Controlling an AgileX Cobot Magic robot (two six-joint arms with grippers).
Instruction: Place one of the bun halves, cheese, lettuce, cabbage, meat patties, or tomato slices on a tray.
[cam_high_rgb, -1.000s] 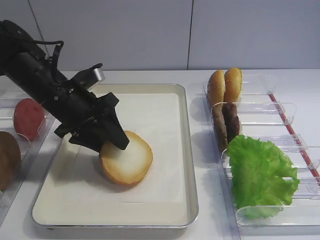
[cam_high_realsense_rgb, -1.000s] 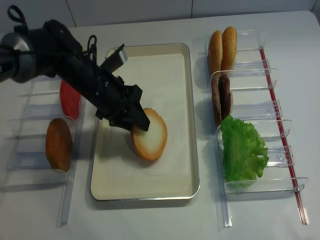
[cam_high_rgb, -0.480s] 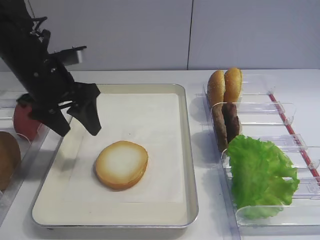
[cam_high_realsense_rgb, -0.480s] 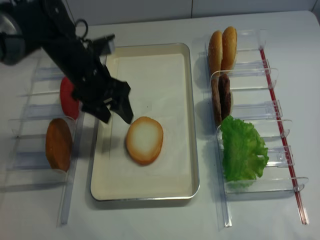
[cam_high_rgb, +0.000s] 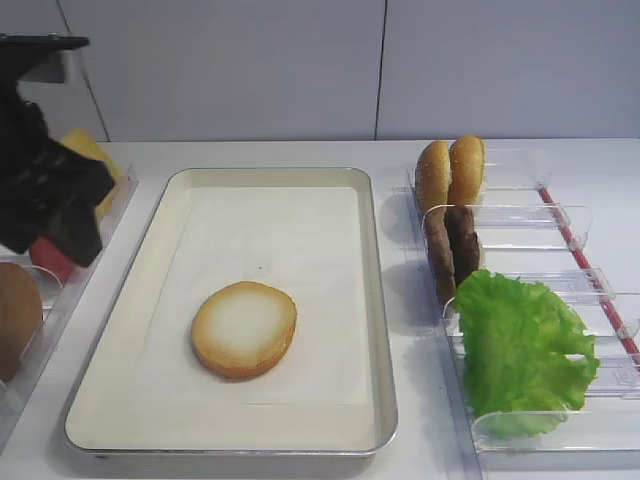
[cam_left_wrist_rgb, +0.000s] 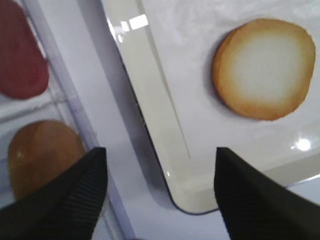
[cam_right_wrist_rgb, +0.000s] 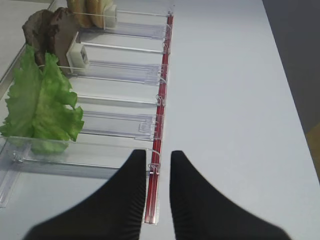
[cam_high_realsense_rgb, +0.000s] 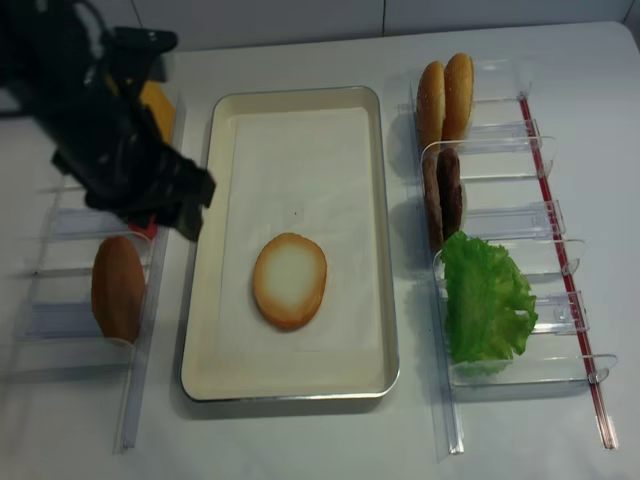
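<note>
Left black robot arm reached in from the upper left edge, wrist angled downward. Left black two-fingered hand (cam_left_wrist_rgb: 159, 192) hung raised, ribbed black fingers (cam_left_wrist_rgb: 80, 190) spread well apart, nothing between them. Seen as a dark bulk (cam_high_realsense_rgb: 150, 190) from above, fingers pointing down and to the right. Right black hand (cam_right_wrist_rgb: 158, 200) pointed forward and low, its two ribbed fingers (cam_right_wrist_rgb: 127, 200) drawn nearly together, only a narrow gap left, gripping nothing.
</note>
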